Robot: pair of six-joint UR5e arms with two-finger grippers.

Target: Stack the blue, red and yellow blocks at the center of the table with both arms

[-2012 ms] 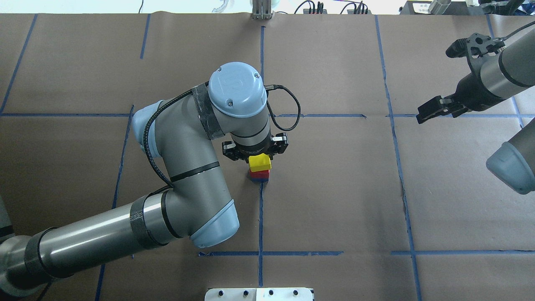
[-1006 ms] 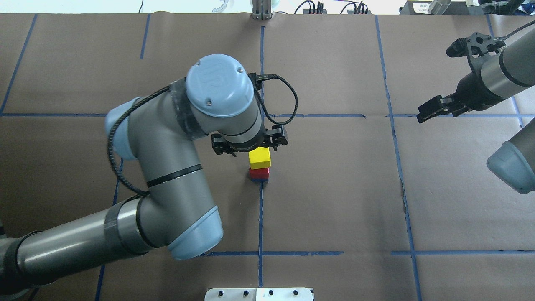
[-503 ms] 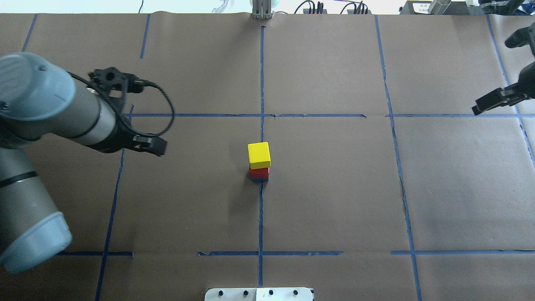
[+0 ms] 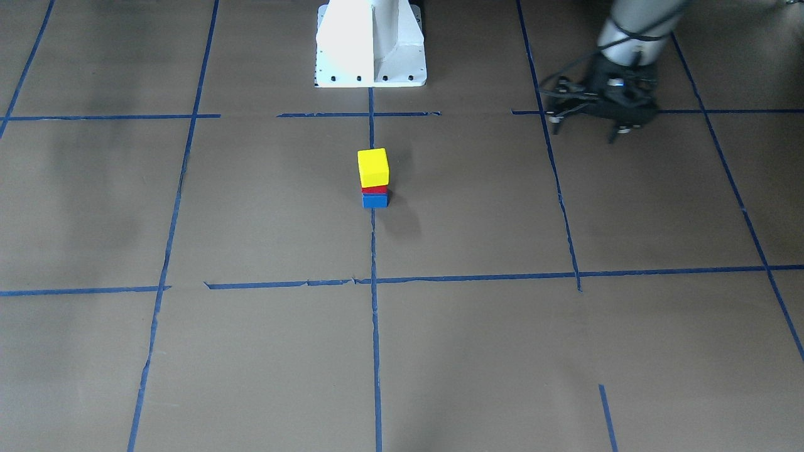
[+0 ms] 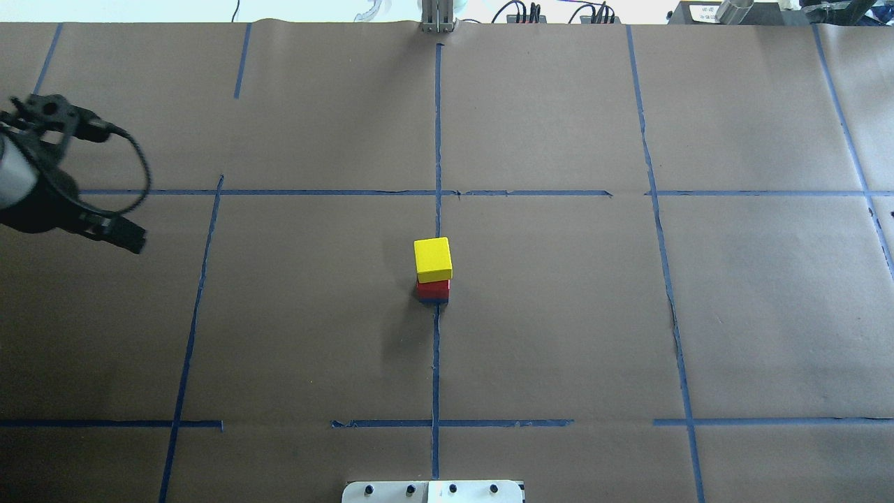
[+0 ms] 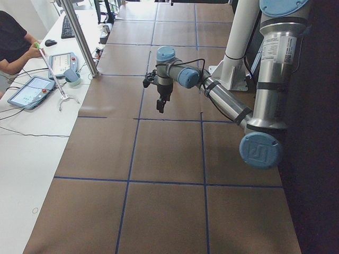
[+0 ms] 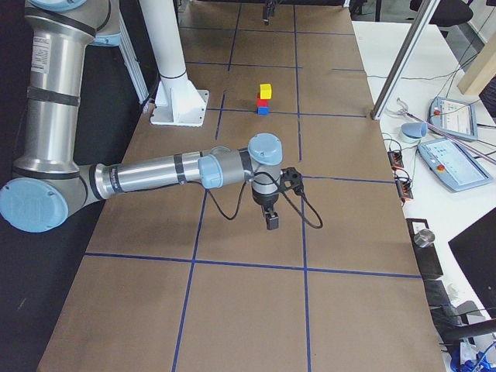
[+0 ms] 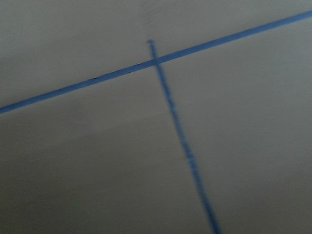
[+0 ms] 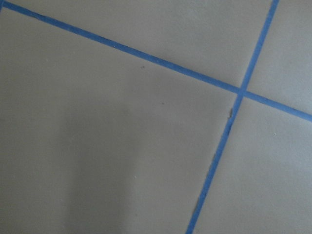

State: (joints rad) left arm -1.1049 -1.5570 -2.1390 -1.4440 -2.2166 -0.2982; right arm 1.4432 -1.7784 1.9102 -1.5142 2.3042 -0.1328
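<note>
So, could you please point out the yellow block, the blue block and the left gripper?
yellow block (image 5: 432, 257), overhead view, top face.
blue block (image 4: 375, 201), front-facing view, front face.
left gripper (image 5: 131, 241), overhead view, at its fingertips.

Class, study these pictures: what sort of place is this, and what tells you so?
Probably a robotics lab: a left arm and a right arm over a table gridded with blue tape, and control tablets on a side bench.

The top block (image 5: 432, 258) is resting on the middle block (image 5: 434, 288), itself sitting on the bottom block (image 4: 375, 201) at the surface (image 5: 559, 335) centre. The left tool (image 5: 129, 239) is hanging near the left edge, the right tool (image 7: 271, 222) near the right edge.
</note>
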